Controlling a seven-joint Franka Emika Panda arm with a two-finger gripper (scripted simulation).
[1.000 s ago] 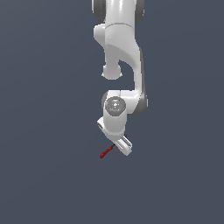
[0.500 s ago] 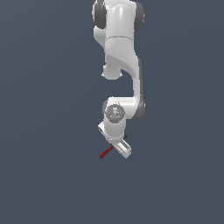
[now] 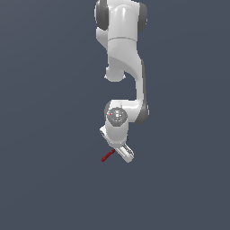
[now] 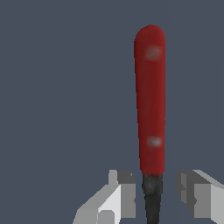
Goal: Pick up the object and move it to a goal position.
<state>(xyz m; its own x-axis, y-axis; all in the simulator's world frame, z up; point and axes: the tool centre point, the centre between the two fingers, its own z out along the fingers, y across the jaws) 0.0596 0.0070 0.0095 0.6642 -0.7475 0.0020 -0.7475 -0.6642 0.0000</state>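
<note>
In the exterior view the red-handled tool [image 3: 107,156] is lying on the flat grey-blue bench [image 3: 49,179], at the near end of the white arm [image 3: 123,58] and slightly toward the exterior view's left of the claw [image 3: 123,153]. Its red handle is pointing away from the claw, slanting down toward the exterior view's left, while its other end is disappearing under the claw's pale body. The claw itself is tilting over that end of the tool, with the arm's round wrist joint [image 3: 117,116] sitting just behind it and the rest of the arm rising farther back.

The wrist view is showing the same tool [image 4: 150,105] up close. The two pale fingers [image 4: 114,197] are standing on either side of its dark neck, one at each flank. So the claw is standing partly open, holding the tool by its neck.

The tool is looking slim and straight. Its handle is a glossy red with a rounded tip and two small pale spots along its length. At the claw's end the red is giving way to a narrow black stem, whose head is running out of the picture and cannot be made out.
</note>
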